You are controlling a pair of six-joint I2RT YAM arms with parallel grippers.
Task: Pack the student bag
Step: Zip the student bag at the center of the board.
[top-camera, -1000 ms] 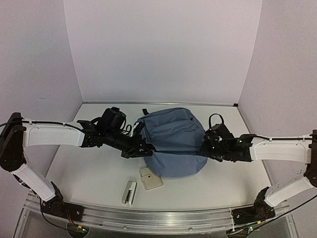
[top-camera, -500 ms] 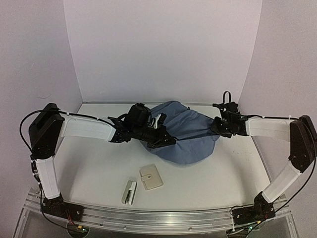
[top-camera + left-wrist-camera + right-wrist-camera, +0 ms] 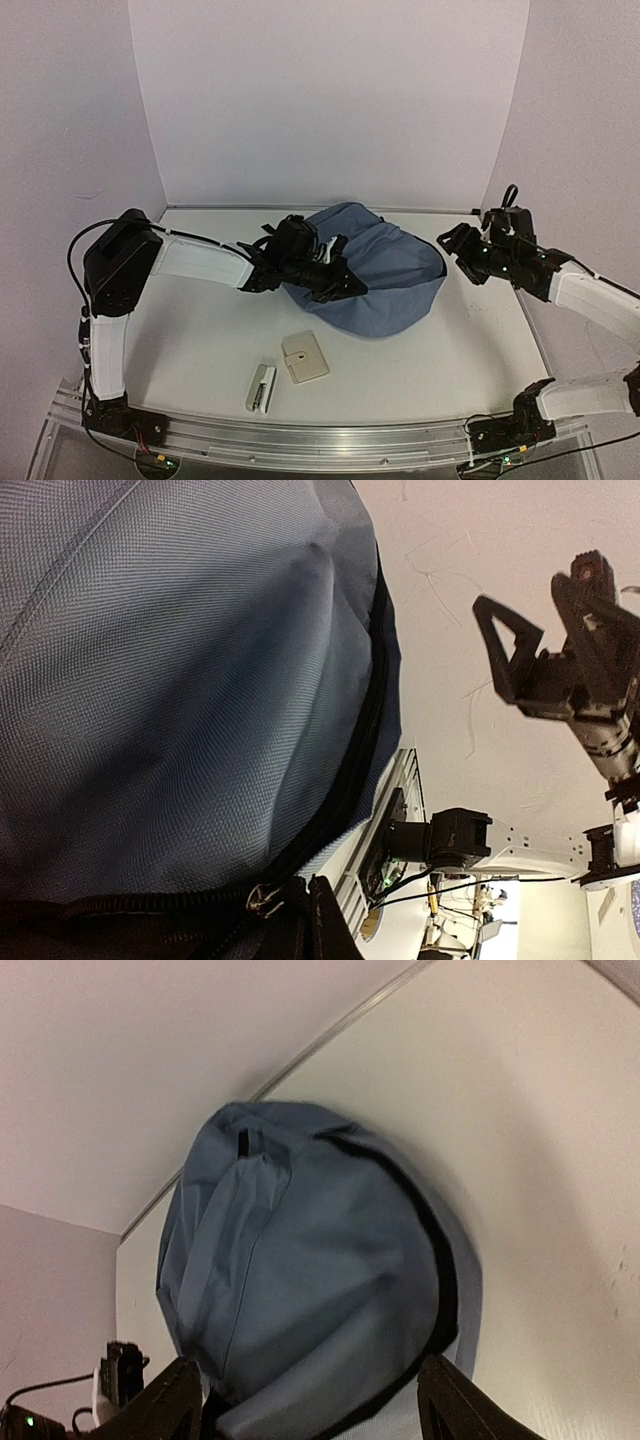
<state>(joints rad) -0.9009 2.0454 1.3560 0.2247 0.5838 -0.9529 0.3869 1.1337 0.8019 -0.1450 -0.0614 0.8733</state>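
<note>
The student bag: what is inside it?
Only its outside shows: the student bag presents blue fabric and a black zip line. The fabric covers the interior, so any contents cannot be seen. A beige square item lies outside, on the table.

From above, my left hand (image 3: pixel 340 283) is pressed into the bag (image 3: pixel 385 295), so its fingertips are hidden. Its wrist view crops them at the bottom edge, where they pinch the zip trim (image 3: pixel 340 800). My right hand (image 3: pixel 300 1405) shows only as two stubs, and the bag's lower rim is cut off. A white thing (image 3: pixel 262 387) and a beige square (image 3: pixel 304 358) on the worktop (image 3: pixel 190 340) are too small to name.
</note>
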